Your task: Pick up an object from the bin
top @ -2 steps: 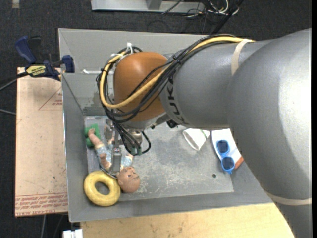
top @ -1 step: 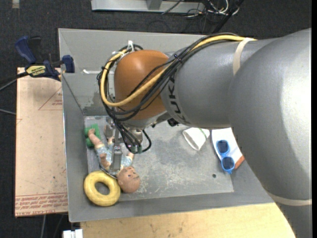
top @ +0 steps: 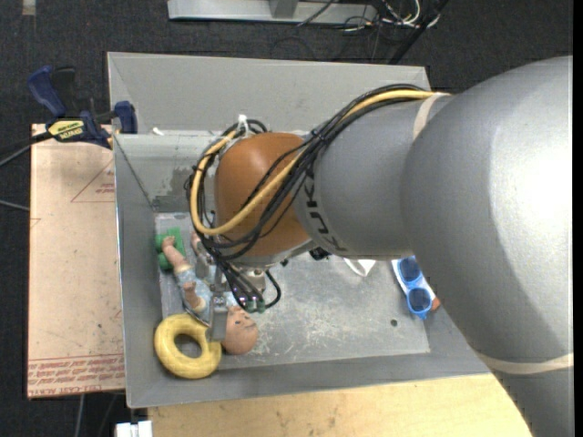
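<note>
My gripper (top: 219,315) hangs low in the bin's front left corner, below the arm's orange cover. Its tip comes down between a yellow ring (top: 186,347) on its left and a doll's bald, tan head (top: 241,333) on its right, close to both. Nothing shows as held. Just behind and left of the gripper lies the doll's body (top: 188,279) with a green piece (top: 168,248) at its far end. The arm hides what lies directly under the gripper.
Blue sunglasses (top: 415,289) lie at the right side of the bin floor, and a white scrap (top: 361,267) shows beside the arm. The arm and its cover hide the bin's middle and back. The left and front walls are close to the gripper.
</note>
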Available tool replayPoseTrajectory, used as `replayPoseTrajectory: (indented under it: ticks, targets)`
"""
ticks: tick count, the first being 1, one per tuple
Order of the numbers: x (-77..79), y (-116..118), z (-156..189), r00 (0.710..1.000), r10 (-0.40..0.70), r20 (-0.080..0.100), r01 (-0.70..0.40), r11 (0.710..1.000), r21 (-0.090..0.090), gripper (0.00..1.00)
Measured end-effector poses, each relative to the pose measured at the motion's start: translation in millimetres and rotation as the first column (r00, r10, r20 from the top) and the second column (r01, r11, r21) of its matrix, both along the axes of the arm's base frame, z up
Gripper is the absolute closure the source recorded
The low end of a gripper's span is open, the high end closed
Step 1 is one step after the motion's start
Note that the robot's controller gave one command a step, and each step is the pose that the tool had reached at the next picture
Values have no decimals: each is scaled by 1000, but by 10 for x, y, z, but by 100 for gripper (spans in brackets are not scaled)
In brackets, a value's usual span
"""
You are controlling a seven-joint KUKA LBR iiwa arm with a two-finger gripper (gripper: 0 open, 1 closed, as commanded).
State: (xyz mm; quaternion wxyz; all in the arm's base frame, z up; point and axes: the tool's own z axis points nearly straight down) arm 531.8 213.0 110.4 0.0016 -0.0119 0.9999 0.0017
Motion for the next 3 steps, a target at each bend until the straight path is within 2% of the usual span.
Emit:
replayPoseTrajectory:
  ticks: [1,2,3]
  targets:
    - [87,-17,-293,1000,17,12,-17,1000,6,100]
    - [87,-17,-293,1000,17,12,-17,1000,6,100]
    - [50,116,1119,1000,-17,15,17,1000,9,100]
